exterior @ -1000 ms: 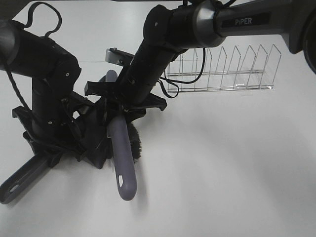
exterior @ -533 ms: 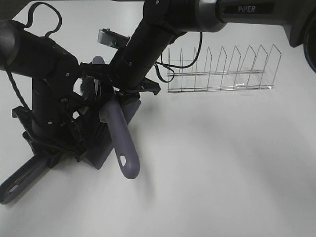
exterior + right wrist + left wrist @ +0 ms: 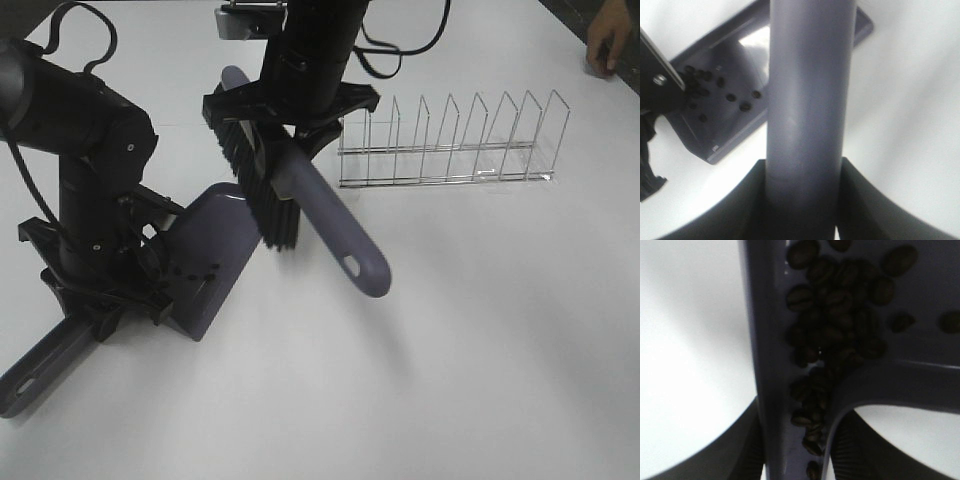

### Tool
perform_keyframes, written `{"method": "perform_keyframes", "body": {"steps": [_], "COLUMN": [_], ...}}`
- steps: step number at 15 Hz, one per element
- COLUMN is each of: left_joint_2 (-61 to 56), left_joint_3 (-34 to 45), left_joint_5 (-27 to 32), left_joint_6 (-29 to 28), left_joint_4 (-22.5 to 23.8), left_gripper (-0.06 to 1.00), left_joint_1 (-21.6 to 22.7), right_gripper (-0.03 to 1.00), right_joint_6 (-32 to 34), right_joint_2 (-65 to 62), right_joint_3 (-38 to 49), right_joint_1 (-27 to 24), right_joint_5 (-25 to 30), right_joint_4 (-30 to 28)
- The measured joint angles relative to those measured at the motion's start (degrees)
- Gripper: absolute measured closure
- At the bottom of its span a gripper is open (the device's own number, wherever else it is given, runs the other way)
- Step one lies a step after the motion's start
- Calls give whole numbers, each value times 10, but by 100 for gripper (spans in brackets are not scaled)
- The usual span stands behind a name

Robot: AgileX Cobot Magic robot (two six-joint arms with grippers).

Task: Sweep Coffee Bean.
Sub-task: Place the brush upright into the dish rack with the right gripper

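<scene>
Pan [image 3: 218,250] lies at the lower left of the high view on the white table [image 3: 480,370], its handle running off toward the bottom left corner. The left gripper [image 3: 100,310] is clamped on that handle, and its wrist view looks into the pan's grey inside. The beans [image 3: 835,325] lie heaped inside the pan, crowded where it narrows into the handle, with a few loose ones beside the heap. From above they are only dark specks on the blade, close to the left arm.

The brush [image 3: 330,225] hangs tilted in the upper middle of the frame. Its black bristles point down over the pan's right edge, and its grey handle slants to the lower right. Whether the bristles touch the pan cannot be told. The right gripper [image 3: 290,125] grips the brush just behind the bristles, and its wrist view shows the handle held tight between both fingers [image 3: 735,205]. A wire rack [image 3: 450,150] stands just right of the brush, apart from it. A person's hand [image 3: 608,38] rests at the upper right corner.
</scene>
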Motion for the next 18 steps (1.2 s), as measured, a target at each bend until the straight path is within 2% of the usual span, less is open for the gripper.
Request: {"method": "perform_keyframes", "body": {"steps": [2, 6, 11, 13, 14, 18], "left_joint_2": [-1, -2, -2, -2, -3, -3], "left_joint_3": [0, 0, 0, 0, 0, 0], "left_joint_5": [3, 5, 5, 0, -5, -9], "left_joint_6": [0, 0, 1, 0, 0, 2], "left_joint_4": [-29, -66, -80, -107, -128, -137], "left_gripper": [61, 61, 61, 61, 61, 61], "left_joint_1": [24, 49, 51, 52, 52, 52], "right_gripper": [65, 65, 65, 65, 65, 65], "right_joint_6": [6, 5, 7, 25, 45, 54], "right_joint_2": [-29, -91, -226, -267, -286, -291], "right_joint_3": [-1, 29, 211, 292, 341, 415], "right_joint_1": [0, 0, 0, 0, -6, -99], "right_joint_5": [13, 14, 14, 18, 19, 2], "right_joint_4": [-37, -45, -78, -114, -136, -112]}}
